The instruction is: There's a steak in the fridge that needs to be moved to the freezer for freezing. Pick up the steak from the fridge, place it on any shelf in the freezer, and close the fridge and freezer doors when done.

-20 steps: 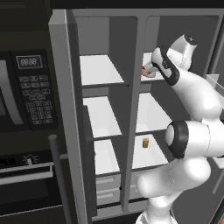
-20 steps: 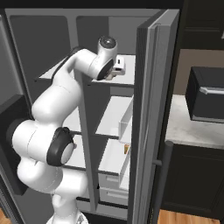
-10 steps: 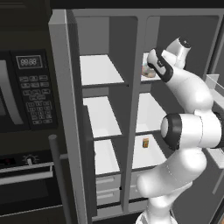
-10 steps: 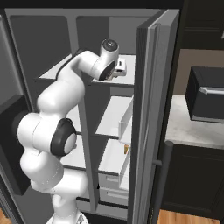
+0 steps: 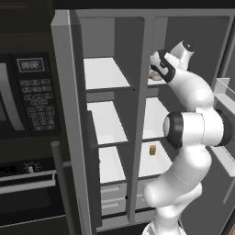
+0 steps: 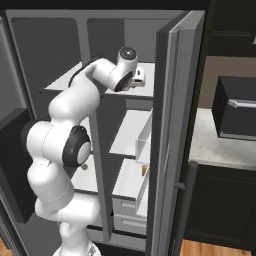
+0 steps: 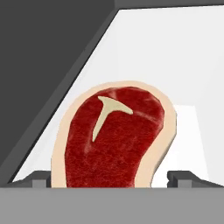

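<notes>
The steak [image 7: 116,135], a red slab with a pale fat rim, lies flat on the fridge's top white shelf [image 7: 192,65]. My gripper [image 7: 111,177] is open, and its two dark fingertips [image 7: 40,177] stand on either side of the steak's near end. From the left base view my gripper [image 5: 154,73] reaches over that top shelf of the fridge [image 5: 156,119], the wider right compartment. My gripper [image 6: 137,80] is deep inside in the right base view. The freezer [image 5: 106,121] is the narrower left compartment with white shelves. Both doors stand open.
A small amber box [image 5: 153,149] sits on a lower fridge shelf. The open freezer door [image 5: 69,119] stands at the left beside a black microwave keypad [image 5: 37,94]. The open fridge door [image 6: 175,130] with clear bins rises close on the right.
The arm has stretched farther into the fridge, carrying the hand deeper over the top shelf toward the steak. Nothing else has moved.
</notes>
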Robot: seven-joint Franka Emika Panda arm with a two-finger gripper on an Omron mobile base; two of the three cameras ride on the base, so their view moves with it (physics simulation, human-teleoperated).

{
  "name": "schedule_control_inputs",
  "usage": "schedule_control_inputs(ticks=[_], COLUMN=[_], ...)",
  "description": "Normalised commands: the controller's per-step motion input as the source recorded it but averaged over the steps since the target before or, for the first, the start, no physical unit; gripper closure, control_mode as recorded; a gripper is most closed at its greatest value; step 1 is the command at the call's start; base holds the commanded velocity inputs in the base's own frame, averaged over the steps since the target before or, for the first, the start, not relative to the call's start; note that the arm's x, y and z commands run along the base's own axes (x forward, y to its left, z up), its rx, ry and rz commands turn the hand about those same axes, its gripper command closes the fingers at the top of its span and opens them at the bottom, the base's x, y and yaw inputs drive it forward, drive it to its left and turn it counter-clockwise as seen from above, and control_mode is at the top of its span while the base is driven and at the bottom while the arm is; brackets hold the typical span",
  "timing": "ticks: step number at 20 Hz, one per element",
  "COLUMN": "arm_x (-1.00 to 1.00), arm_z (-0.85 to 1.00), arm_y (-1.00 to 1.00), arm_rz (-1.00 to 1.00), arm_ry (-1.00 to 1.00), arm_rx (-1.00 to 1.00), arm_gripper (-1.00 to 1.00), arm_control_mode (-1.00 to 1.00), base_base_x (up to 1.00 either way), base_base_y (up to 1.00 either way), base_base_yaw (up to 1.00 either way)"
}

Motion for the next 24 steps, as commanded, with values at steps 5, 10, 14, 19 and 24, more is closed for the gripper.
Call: schedule_control_inputs(ticks=[5, 10, 14, 19, 24], arm_x=[0.32, 0.07, -0.72, -1.00, -0.98], arm_z=[-0.17, -0.06, -0.05, 0.00, 0.00], arm_y=[0.00, 0.00, 0.01, 0.07, 0.46], arm_rz=[0.02, 0.03, 0.04, 0.02, 0.00], arm_ry=[0.00, 0.00, 0.00, -0.08, -0.05], arm_rx=[0.00, 0.00, 0.00, 0.00, 0.00], arm_gripper=[1.00, 1.00, 1.00, 1.00, 1.00], arm_control_mode=[-1.00, -1.00, -1.00, -1.00, -1.00], base_base_x=[0.00, 0.00, 0.00, 0.00, 0.00], base_base_y=[0.00, 0.00, 0.00, 0.00, 0.00], base_base_yaw=[0.00, 0.00, 0.00, 0.00, 0.00])
